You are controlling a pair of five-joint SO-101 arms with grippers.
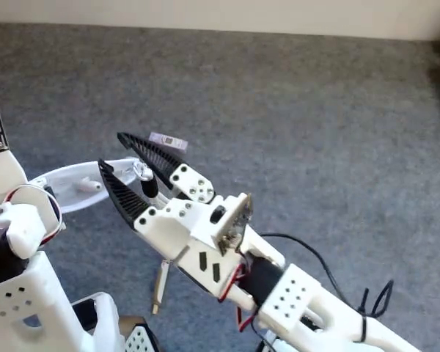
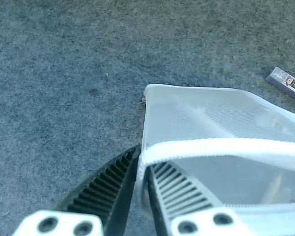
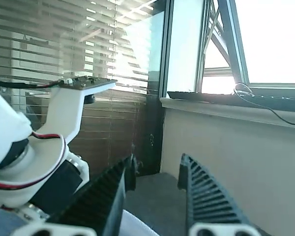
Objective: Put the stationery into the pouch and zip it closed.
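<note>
The pouch (image 1: 77, 183), toward the left of the high view, is covered at one end by the left arm (image 1: 18, 249) and at the other by the right end effector's (image 1: 111, 151) fingers. A small flat item (image 1: 169, 140) beside one fingertip is too small to identify. A slim stick (image 1: 160, 282) is partly hidden under the right arm (image 1: 293, 293). In the left wrist view both the pouch and the flat item are cut off at the picture's edge. The shapes inside the mesh are blurred.

A white, see-through mesh pouch (image 2: 206, 118) is seen on grey carpet (image 2: 64, 73), its rim pinched and raised. A small flat stationery piece (image 2: 285, 82) is seen lying just beyond it.
</note>
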